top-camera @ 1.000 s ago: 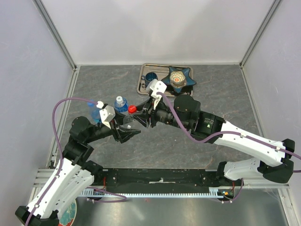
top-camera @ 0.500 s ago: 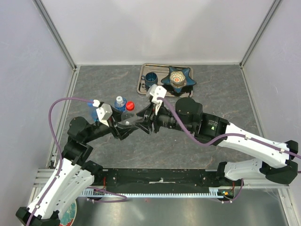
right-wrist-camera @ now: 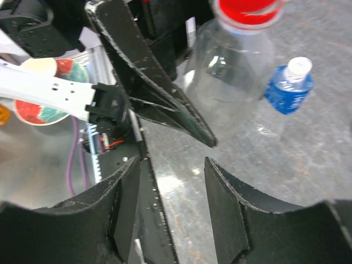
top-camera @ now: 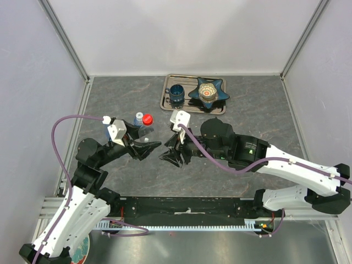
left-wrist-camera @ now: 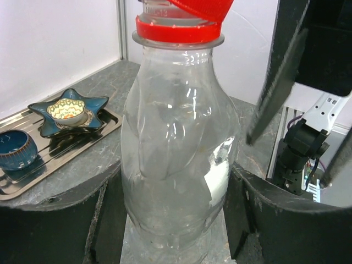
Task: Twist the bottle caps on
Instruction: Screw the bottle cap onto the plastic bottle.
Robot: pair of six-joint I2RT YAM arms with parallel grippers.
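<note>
The left arm [top-camera: 82, 181] rises from its base at 7 o'clock, bends at the elbow and stretches across toward 3 o'clock. Its left tool [top-camera: 147, 148] is closed on the clear bottle [top-camera: 144, 132], and the wrist view shows a dark finger [left-wrist-camera: 104, 220] pressed against each side of the bottle's body. The bottle is held upright above the bench [top-camera: 258, 121], a little to 9 o'clock of the bench's middle. The red cap [top-camera: 147, 119] sits on its neck. The left wrist view crops the cap at the top edge, so I cannot tell whether it sits square on the thread.

The right arm [top-camera: 286, 165] comes in from 4 o'clock, with its forearm low and pointing toward 9 o'clock. The right tool [top-camera: 170, 157] hangs near the bottle's 4 o'clock side, apart from it. Its jaws are spread with only bare bench between them.

The blue-labelled bottle [top-camera: 137, 124] with the white cap [top-camera: 138, 116] stands just beside the clear one, at its 10 o'clock. At 12 o'clock on the bench lies a metal tray [top-camera: 166, 102] carrying a dark blue cup [top-camera: 177, 93] and a star-shaped dish [top-camera: 208, 91].

A second ago the right tool was up at the red cap, with its jaws narrower. It has since let go, widened and drawn back toward 4 o'clock. The left arm has meanwhile carried the capped bottle a little toward 11 o'clock, closer to the blue-labelled bottle, without loosening its grip.
</note>
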